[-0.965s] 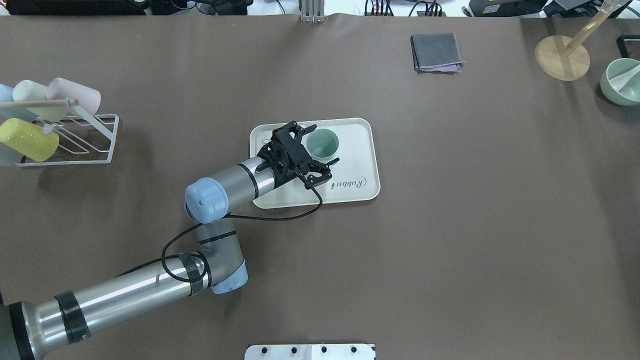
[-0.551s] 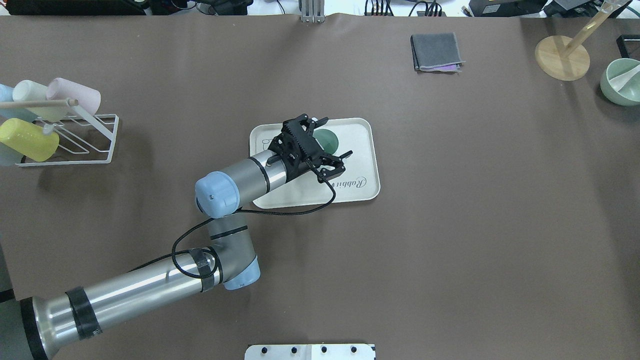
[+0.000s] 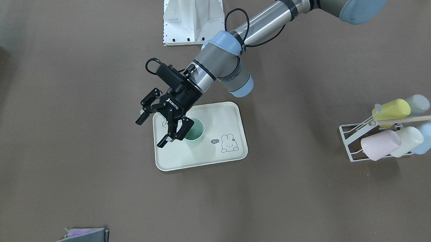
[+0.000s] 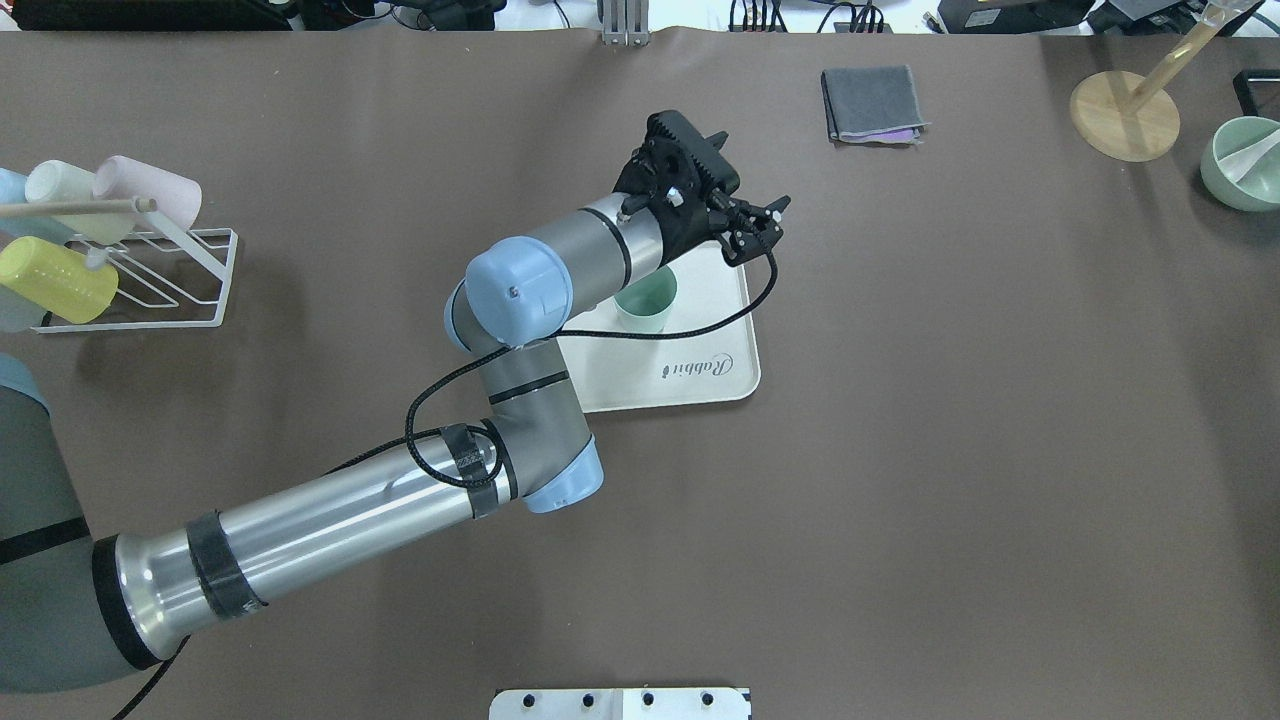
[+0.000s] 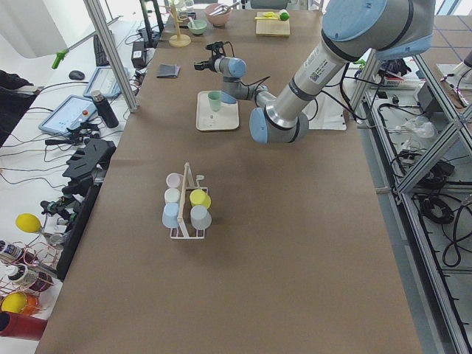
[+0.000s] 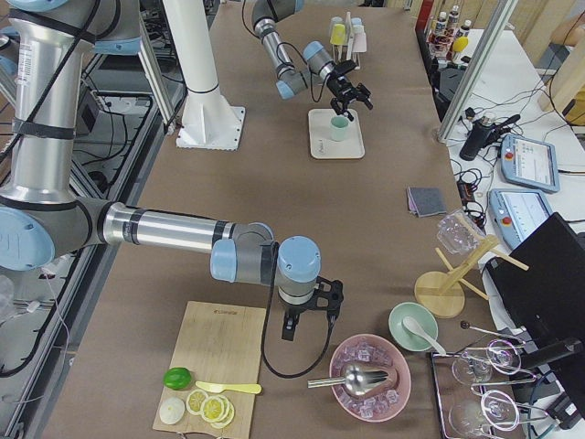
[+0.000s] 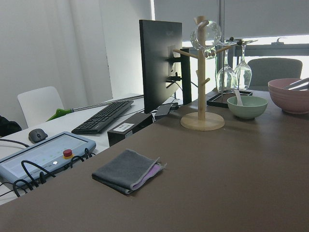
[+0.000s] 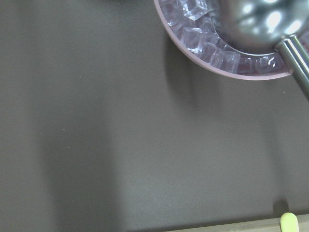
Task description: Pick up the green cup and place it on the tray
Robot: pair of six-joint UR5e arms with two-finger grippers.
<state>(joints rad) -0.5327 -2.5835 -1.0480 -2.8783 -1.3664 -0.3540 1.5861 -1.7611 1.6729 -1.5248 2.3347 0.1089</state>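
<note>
The green cup [image 4: 645,300] stands upright on the cream tray [image 4: 705,375], in its far half. The front view shows the same green cup [image 3: 195,135] and tray [image 3: 202,158], with a bunny drawing next to the cup. My left gripper [image 4: 755,170] hangs open and empty, raised above the tray's far right corner. In the front view the left gripper [image 3: 149,134] is beside the cup and apart from it. My right gripper [image 6: 291,331] shows only in the right side view, low over the table, and it is open and empty.
A white wire rack [image 4: 150,275] holds several pastel cups at the far left. A folded grey cloth [image 4: 872,103], a wooden stand [image 4: 1125,112] and a green bowl [image 4: 1240,165] line the far right. A pink bowl of ice [image 6: 370,377] sits beside the right arm.
My left gripper, open around the cup a second ago, has risen and swung away towards the tray's far right corner. The cup has stayed upright on the tray.
</note>
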